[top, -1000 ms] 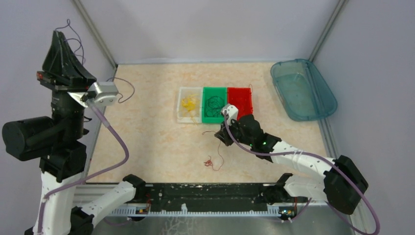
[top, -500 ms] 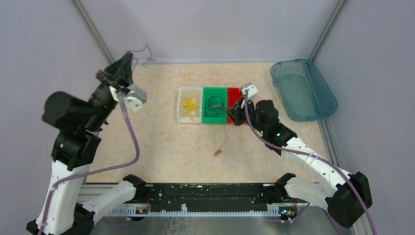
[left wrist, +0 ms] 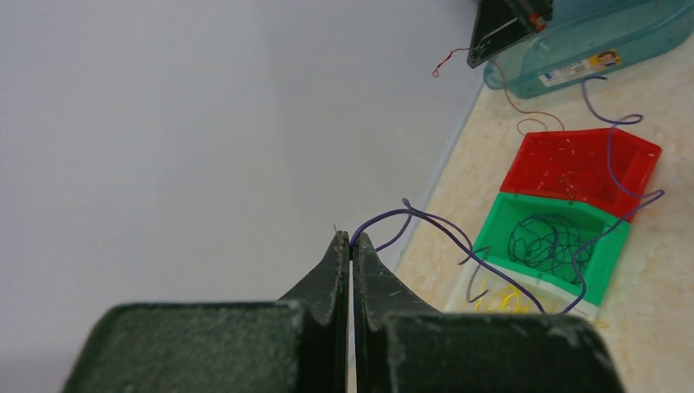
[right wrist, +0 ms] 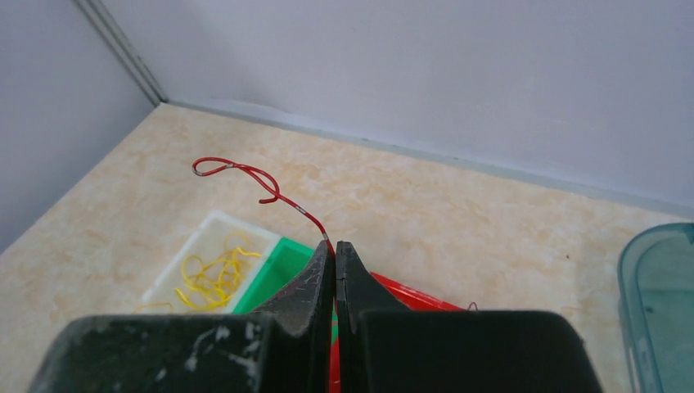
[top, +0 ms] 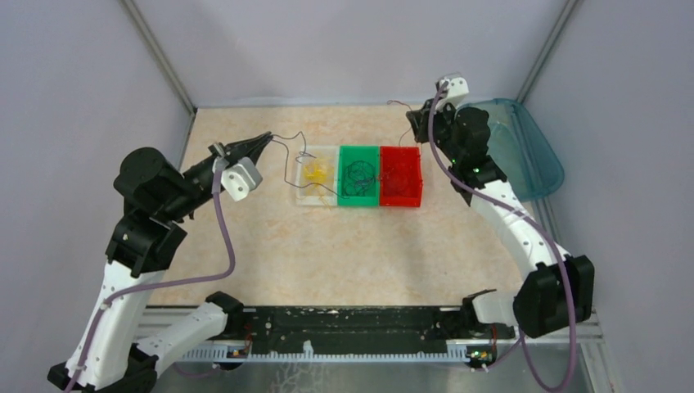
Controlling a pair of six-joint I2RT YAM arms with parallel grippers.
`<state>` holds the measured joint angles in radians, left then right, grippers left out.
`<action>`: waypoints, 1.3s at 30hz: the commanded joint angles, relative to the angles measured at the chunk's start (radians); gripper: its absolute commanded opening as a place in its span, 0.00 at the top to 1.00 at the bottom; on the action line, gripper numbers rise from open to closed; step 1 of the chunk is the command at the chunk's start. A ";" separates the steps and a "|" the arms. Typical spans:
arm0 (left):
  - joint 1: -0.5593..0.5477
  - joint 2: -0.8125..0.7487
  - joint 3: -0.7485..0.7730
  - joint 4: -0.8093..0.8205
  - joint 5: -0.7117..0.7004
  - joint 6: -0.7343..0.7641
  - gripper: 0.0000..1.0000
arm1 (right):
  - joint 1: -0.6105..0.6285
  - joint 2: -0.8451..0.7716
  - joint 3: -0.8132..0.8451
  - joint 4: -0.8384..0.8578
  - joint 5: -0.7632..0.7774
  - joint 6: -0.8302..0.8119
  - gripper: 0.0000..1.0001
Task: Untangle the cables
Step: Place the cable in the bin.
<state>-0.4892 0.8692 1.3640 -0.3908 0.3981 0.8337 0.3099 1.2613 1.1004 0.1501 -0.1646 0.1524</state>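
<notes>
My left gripper (top: 267, 137) is shut partway along a dark purple wire (top: 288, 137), held above the table left of the bins. In the left wrist view the wire (left wrist: 442, 225) leaves the closed tips (left wrist: 352, 239) and trails over the bins. My right gripper (top: 413, 119) is shut on a red wire (top: 398, 103), raised above the far side of the red bin (top: 401, 201). In the right wrist view the red wire (right wrist: 262, 182) curls up from the closed tips (right wrist: 335, 246). Yellow wires (top: 315, 172) lie in the white bin (top: 299, 187), dark wires (top: 358, 173) in the green bin (top: 358, 149).
A teal tub (top: 532, 176) stands at the far right, just beside the right arm. The three bins sit in a row mid-table. Grey walls close the table at the left, back and right.
The left arm swung down and right towards the bins with the purple wire. The right arm rose and moved to the far right, lifting the red wire off the table.
</notes>
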 commanded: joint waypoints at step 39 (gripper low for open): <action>-0.006 -0.056 -0.079 0.143 0.106 -0.145 1.00 | 0.064 0.444 -0.053 -0.055 0.251 -0.045 0.99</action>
<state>-0.4892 0.8227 1.2854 -0.2806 0.5087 0.6991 0.3428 1.6520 0.9913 0.1036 0.0696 0.0830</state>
